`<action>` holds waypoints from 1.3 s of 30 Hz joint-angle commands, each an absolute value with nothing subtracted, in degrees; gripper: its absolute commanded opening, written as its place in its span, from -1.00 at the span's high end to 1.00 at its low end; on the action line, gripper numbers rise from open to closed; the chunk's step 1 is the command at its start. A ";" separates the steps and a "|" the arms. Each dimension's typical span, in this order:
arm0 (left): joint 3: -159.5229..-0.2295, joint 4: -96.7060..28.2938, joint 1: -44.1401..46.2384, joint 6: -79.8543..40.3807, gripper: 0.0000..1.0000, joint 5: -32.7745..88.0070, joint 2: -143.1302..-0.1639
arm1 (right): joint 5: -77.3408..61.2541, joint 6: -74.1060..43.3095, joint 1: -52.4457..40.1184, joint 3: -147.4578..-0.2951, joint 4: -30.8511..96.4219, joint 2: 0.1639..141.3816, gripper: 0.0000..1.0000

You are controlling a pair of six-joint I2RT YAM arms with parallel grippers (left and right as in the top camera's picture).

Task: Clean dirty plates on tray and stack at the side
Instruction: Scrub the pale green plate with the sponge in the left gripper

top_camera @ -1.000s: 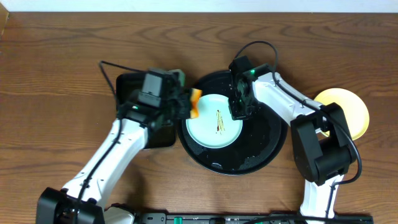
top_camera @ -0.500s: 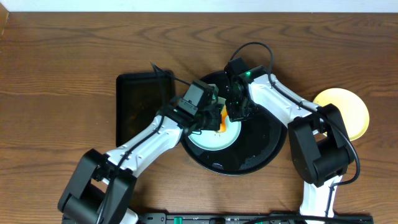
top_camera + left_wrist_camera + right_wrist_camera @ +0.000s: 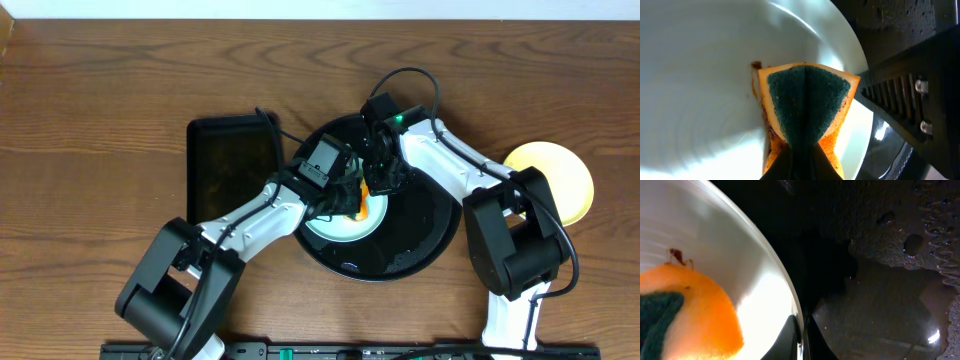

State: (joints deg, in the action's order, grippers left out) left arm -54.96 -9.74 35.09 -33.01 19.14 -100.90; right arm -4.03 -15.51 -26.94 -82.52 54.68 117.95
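Bench contents, your left to right.

1. Small rectangular black tray (image 3: pixel 232 170): flat on the brown wood-grain bench (image 3: pixel 100 100), just beside the round tray.
2. Left hand (image 3: pixel 350 197): clenched on a folded orange sponge (image 3: pixel 807 100) with its dark green scouring face outward. The sponge is pressed onto the plate's inner surface, and your left wrist view shows the fingers (image 3: pixel 800 162) pinching the fold from below.
3. Pale mint-green round plate (image 3: pixel 335 225): lies inside the round tray, left of its centre. A thin brown sauce smear (image 3: pixel 754 65) runs along the sponge's left edge.
4. Large round glossy black tray (image 3: pixel 420 235): raised rim, with water droplets (image 3: pixel 912 242) on its wet floor.
5. Right hand (image 3: pixel 378 182): grasping the mint plate's right rim. Your right wrist view shows the fingers (image 3: pixel 790 337) closed with the rim edge between them.
6. Pale yellow round plate (image 3: pixel 560 175): on the bare bench, well apart from the round tray and partly hidden behind the right arm.
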 commanded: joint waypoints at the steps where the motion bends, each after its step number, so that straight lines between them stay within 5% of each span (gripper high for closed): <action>1: -54.87 -8.78 35.22 -33.52 0.85 18.74 -101.16 | -3.05 -15.84 -27.79 -81.56 55.13 117.38 0.98; 14: -54.87 -7.70 36.84 -33.52 0.84 18.26 -104.92 | -3.03 -15.84 -27.79 -81.56 55.31 117.38 0.98; 24: -54.87 -13.32 35.53 -33.08 0.85 -0.86 -104.95 | -3.01 -15.81 -27.79 -81.56 55.96 117.38 0.98; 39: -54.89 -20.18 33.17 -31.53 0.85 -5.19 -94.54 | -2.81 -15.81 -27.79 -81.56 56.18 117.38 0.98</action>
